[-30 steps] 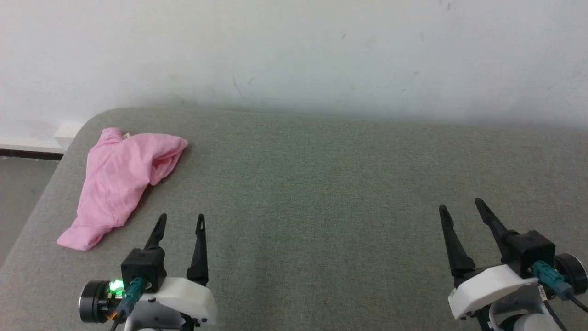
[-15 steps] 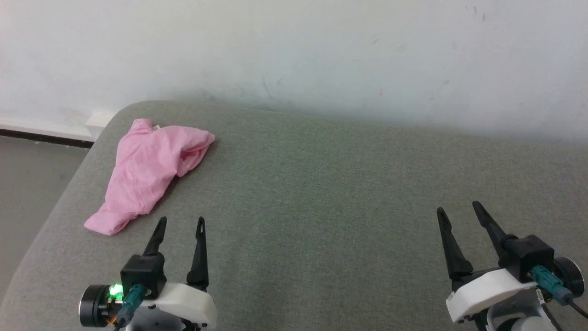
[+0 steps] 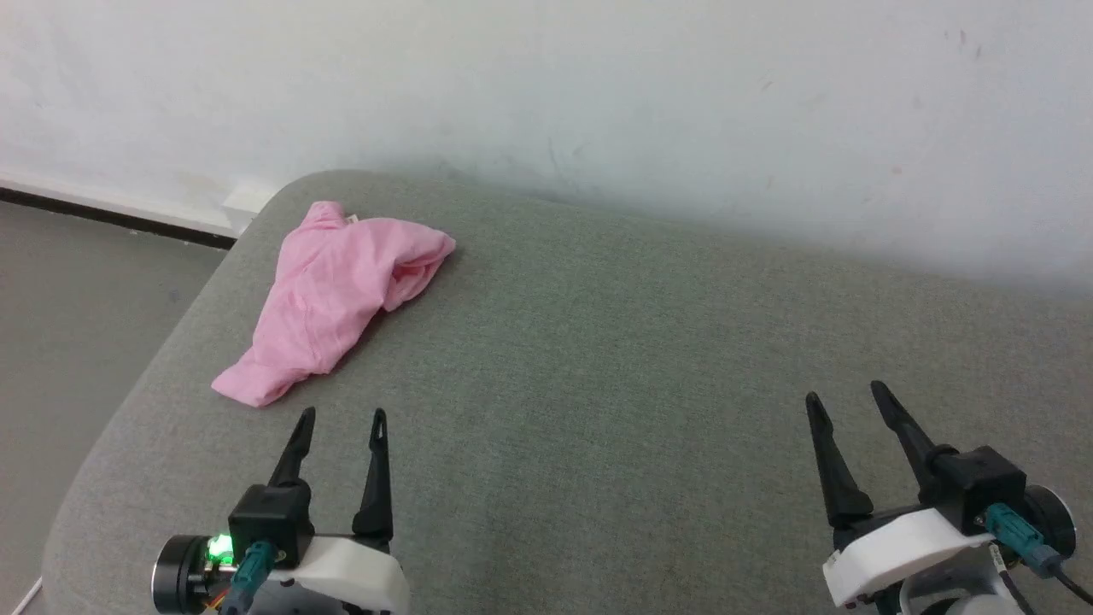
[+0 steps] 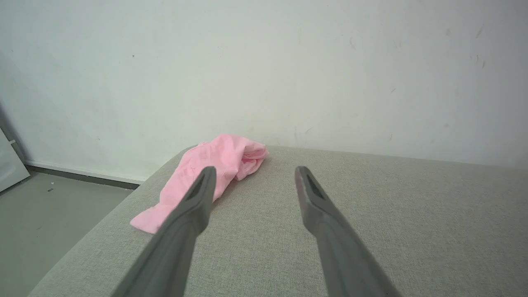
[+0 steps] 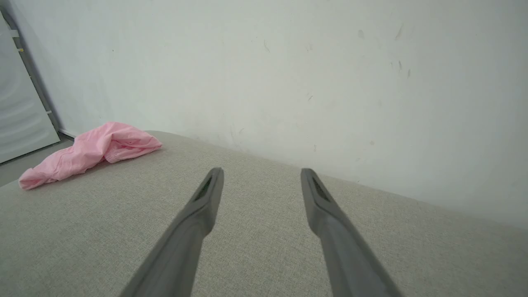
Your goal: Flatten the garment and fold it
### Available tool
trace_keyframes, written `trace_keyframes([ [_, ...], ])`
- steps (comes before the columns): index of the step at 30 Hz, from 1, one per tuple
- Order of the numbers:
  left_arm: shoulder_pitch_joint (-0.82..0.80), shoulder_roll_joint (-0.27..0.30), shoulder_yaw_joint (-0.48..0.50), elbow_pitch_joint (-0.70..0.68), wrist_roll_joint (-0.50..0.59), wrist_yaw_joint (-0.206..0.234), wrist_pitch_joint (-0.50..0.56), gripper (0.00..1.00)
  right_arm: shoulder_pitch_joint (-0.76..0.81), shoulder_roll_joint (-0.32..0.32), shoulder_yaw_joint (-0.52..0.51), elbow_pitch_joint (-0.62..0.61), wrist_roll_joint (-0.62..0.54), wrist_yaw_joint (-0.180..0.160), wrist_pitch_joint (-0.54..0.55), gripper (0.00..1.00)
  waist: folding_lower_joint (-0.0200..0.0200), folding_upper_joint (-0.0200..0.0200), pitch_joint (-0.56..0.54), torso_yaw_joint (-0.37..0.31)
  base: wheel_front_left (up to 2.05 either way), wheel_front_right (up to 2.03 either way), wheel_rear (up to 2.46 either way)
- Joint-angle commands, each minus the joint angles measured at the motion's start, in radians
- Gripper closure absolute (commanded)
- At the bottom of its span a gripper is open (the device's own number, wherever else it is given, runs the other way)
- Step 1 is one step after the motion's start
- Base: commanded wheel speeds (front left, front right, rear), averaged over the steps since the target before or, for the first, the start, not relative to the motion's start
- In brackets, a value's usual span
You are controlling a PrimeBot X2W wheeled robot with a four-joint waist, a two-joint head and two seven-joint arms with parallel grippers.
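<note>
The garment (image 3: 337, 295) is a light pink, crumpled heap lying near the far left corner of the grey fabric table (image 3: 615, 359). A small white label peeks out at its far end. In the left wrist view the garment (image 4: 214, 171) lies ahead and slightly left of my fingers; in the right wrist view the garment (image 5: 88, 152) sits far to the left. My left gripper (image 3: 343, 416) hovers open just short of the garment's near end, nothing between its fingers. My right gripper (image 3: 844, 393) stands open at the lower right, far from the cloth.
A white wall (image 3: 546, 94) runs right behind the table's far edge. The table's left side ends in a rounded corner with grey floor (image 3: 77, 290) below it. A pale door or panel (image 5: 20, 111) stands at the left in the right wrist view.
The head camera has swung to the left, so the whole picture, garment included, sits further right than before. Both grippers have shifted and turned a little and stay open.
</note>
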Motion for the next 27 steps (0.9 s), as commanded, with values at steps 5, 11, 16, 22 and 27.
trace_keyframes([
  [5,0.017,-0.002,-0.006,-0.004,-0.003,0.009,-0.018,0.00,0.013,0.002,0.009,0.010,0.015,-0.001,-0.019,0.00,-0.0001,0.0000,-0.003,0.041,0.00,0.00,0.00],
  [11,0.025,-0.002,-0.009,-0.006,-0.002,0.008,-0.031,0.00,0.016,0.003,0.015,0.016,0.021,-0.001,-0.032,0.00,-0.0001,0.0000,-0.006,0.074,0.00,0.00,0.00],
  [16,0.028,-0.002,-0.014,-0.010,-0.001,0.009,-0.041,0.00,0.016,0.003,0.018,0.019,0.027,-0.001,-0.042,0.00,-0.0001,0.0000,-0.006,0.104,0.00,0.00,0.00],
  [22,0.032,-0.003,-0.017,-0.014,-0.002,0.013,-0.054,0.00,0.018,0.003,0.023,0.023,0.037,-0.002,-0.055,0.00,-0.0001,0.0000,-0.008,0.139,0.00,0.00,0.00],
  [27,0.038,-0.003,-0.020,-0.016,-0.002,0.015,-0.064,0.00,0.023,0.003,0.026,0.028,0.044,-0.002,-0.065,0.00,-0.0001,0.0000,-0.011,0.167,0.00,0.00,0.00],
])
